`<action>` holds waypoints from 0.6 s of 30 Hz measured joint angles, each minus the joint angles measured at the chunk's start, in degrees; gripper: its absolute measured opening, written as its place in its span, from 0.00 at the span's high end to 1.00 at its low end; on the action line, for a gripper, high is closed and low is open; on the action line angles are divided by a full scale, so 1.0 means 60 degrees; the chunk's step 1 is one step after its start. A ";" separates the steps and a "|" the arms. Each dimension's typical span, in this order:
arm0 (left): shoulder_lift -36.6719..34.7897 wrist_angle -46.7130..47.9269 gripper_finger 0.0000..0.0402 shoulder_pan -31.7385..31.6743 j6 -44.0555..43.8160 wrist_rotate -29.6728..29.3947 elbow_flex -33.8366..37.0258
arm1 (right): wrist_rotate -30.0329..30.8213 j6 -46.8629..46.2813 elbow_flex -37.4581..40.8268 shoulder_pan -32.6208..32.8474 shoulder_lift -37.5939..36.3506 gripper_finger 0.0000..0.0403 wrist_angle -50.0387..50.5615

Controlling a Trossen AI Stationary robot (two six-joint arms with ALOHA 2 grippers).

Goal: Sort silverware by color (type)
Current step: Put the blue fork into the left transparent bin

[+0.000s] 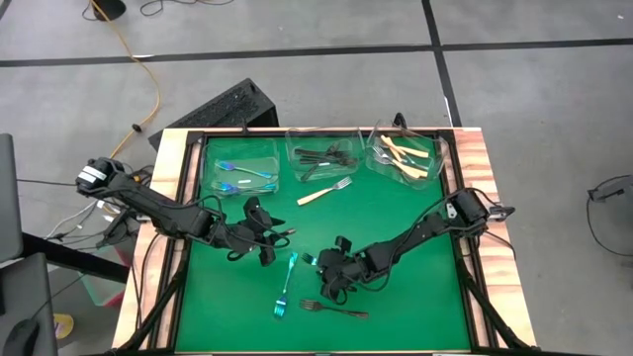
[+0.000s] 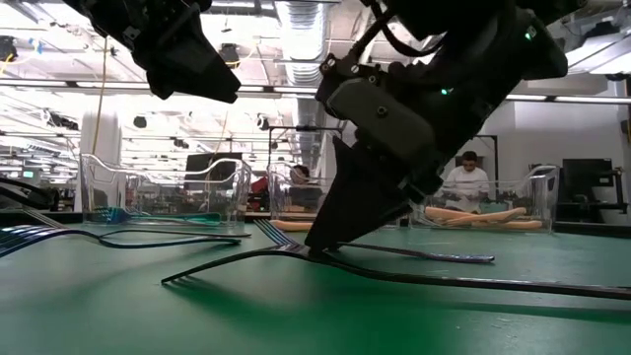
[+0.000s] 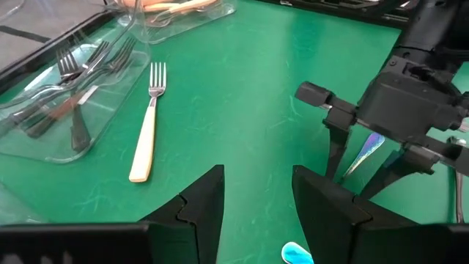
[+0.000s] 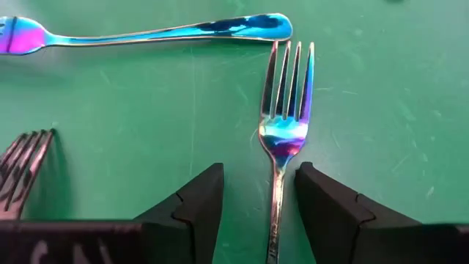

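Iridescent fork (image 4: 284,136): centre frame, flat on green mat (image 4: 381,147) | right gripper (image 4: 258,196): parted, astride neck, empty | left gripper (image 3: 256,198): open, empty | handling: stiff, slick, low-lying; best pinched at narrow neck.

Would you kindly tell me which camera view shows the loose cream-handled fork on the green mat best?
The left wrist view: the cream-handled fork lies whole and unobstructed, tines clear. The high view shows it small near the tubs. The right wrist view misses it; in the low view I cannot pick it out.

No readable text or labels
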State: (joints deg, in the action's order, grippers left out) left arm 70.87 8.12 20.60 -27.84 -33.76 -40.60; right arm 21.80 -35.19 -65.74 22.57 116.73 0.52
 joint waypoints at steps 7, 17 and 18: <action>0.0000 0.0016 0.64 0.0000 -0.0334 0.0018 0.0000 | 0.0011 -0.0608 -0.0006 0.0035 0.0002 0.59 0.0403; 0.0000 0.0026 0.64 0.0000 -0.0404 0.0066 0.0000 | -0.0007 -0.1454 -0.0002 0.0024 0.0002 0.82 0.0949; 0.0000 0.0026 0.64 0.0000 -0.0404 0.0066 0.0000 | -0.0004 -0.1503 0.0001 0.0024 0.0006 0.85 0.0967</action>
State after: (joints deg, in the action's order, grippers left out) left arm 70.87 8.27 20.60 -30.26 -33.36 -40.60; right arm 21.78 -44.20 -65.74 22.72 116.77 6.32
